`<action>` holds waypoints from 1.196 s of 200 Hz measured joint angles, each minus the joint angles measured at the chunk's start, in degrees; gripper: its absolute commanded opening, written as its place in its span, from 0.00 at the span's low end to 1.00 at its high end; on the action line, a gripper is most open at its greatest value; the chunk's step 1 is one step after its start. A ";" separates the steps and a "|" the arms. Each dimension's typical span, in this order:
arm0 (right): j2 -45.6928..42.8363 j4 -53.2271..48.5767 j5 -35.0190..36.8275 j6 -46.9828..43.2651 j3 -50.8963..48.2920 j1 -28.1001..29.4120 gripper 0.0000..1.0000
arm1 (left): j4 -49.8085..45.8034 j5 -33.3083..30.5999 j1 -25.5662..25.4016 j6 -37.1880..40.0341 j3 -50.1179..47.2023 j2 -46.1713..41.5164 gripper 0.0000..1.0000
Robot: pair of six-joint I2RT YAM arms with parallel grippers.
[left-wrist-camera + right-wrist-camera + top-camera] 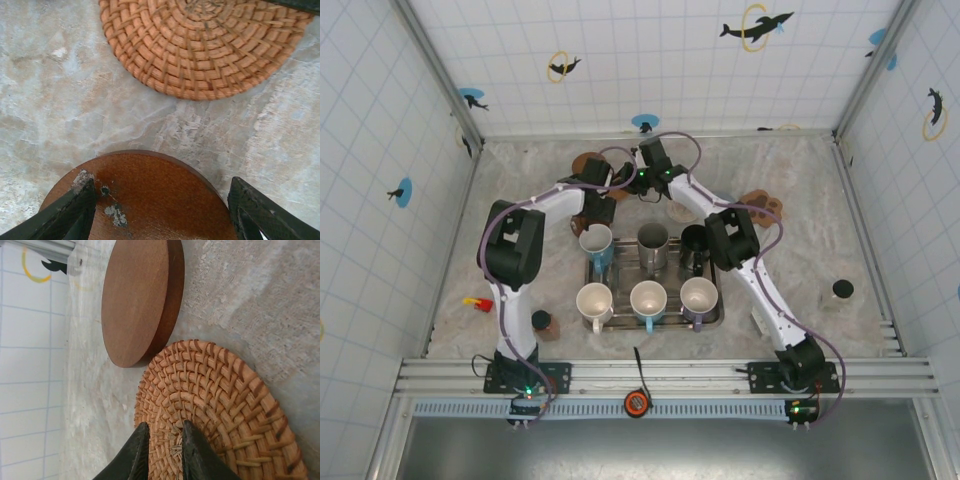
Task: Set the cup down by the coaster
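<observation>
Several cups stand in the metal tray at mid-table, among them a blue-handled cup, a steel cup and a black cup; neither gripper holds one. Both arms reach past the tray to the back. My right gripper rests its tips on the centre of a woven coaster, jaws a narrow gap apart. A wooden coaster lies just beyond it. My left gripper hangs open over another round wooden coaster, one finger overlapping its edge.
More brown coasters lie at the right back. A clear jar with a black lid stands at the right. A small brown cup and a red-and-yellow item sit at the left front. Tiled walls close three sides.
</observation>
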 measured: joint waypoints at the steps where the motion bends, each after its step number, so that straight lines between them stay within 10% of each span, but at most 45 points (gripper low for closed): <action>1: 0.00 -0.15 -0.02 -0.07 0.02 0.00 0.22 | -0.02 -0.02 0.00 0.00 0.02 0.02 0.69; 239: -11.39 -28.79 6.36 -18.78 -7.39 -0.68 0.17 | -0.39 -5.05 4.76 1.14 4.46 3.74 0.68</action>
